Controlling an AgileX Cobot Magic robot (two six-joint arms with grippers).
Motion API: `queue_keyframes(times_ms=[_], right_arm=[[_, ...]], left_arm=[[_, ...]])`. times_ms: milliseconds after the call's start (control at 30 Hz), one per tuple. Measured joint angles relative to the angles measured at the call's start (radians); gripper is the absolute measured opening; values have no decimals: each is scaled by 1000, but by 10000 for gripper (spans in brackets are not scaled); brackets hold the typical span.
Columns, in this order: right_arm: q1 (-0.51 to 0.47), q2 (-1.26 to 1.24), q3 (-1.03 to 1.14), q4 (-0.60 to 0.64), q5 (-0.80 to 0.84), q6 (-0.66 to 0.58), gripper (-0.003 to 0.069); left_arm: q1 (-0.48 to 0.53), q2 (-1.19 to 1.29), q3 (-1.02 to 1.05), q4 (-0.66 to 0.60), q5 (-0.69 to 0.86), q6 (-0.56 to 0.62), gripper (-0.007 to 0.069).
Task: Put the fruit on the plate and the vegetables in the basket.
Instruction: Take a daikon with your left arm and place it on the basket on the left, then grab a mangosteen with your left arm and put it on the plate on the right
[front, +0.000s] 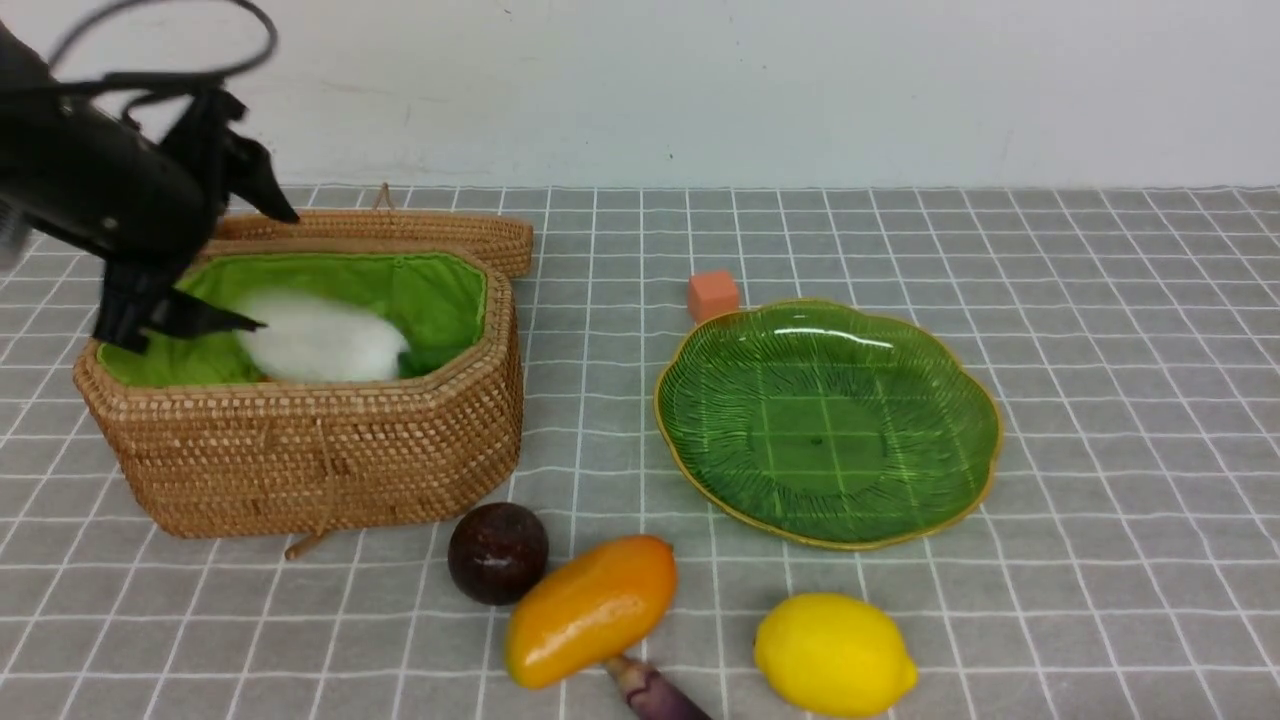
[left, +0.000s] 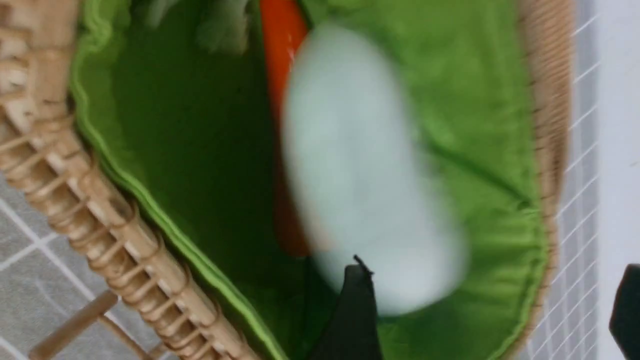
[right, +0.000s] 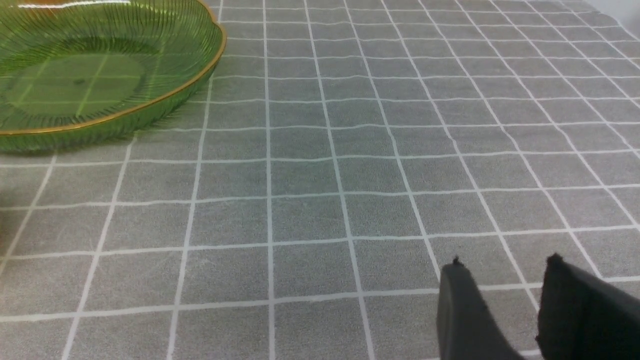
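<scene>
The left jaws are standing wide over the basket (front: 320, 450), near the surface's (front: 1120, 450) left edge, gripping nothing; between their tips and the green lining (left: 480, 75), the white vegetable (left: 360, 165) is showing blurred, probably dropping free. The eggplant (front: 655, 690), likely next, is lying at the near edge around mid-width, so from these jaws it is lying nearer the robot and to the right. Its long axis is slanting from far left to near right, its stem end pointing at the mango (front: 592, 610), just beside it. It is showing slim, glossy and dark purple, paling towards the stem, the rest running out of view. The right jaws are standing slightly apart, holding nothing; which arm is nearer the eggplant, I cannot tell.
</scene>
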Motion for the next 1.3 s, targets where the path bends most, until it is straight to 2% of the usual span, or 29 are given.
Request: queue_keyframes(times_ms=[100,200,233,267,400,433,467,500,533,567,633,667,733,767,867,967,1300], right_arm=[[0,0,0,0,0,0,241],[0,0,0,0,0,0,241],[0,0,0,0,0,0,241],[0,0,0,0,0,0,241],[0,0,0,0,0,0,241],[0,0,0,0,0,0,241],[0,0,0,0,0,0,241],[0,0,0,0,0,0,241],[0,0,0,0,0,0,241],[0,0,0,0,0,0,241],[0,0,0,0,0,0,241],[0,0,0,0,0,0,241],[0,0,0,0,0,0,241],[0,0,0,0,0,0,241],[0,0,0,0,0,0,241],[0,0,0,0,0,0,241],[0,0,0,0,0,0,241]], left_arm=[[1,0,-11,-8,18,38,626],[2,-20,-49,-10,73,182,611],[2,-32,-63,-10,102,262,601],[1,-53,-80,-10,139,396,589],[-33,-155,-106,-7,279,741,556],[-51,-180,-106,-2,312,808,552],[-56,-186,-106,-1,327,819,552],[-115,-241,-101,21,374,896,549],[-146,-265,-92,32,386,911,549],[-154,-271,-89,40,388,916,549],[-252,-327,-38,87,401,902,549],[-267,-332,-28,96,403,891,549],[-356,-340,57,165,400,795,549],[-362,-339,64,165,398,778,549],[-452,-275,176,284,315,633,550],[-490,-175,196,338,234,540,561],[-501,113,199,353,59,469,589]])
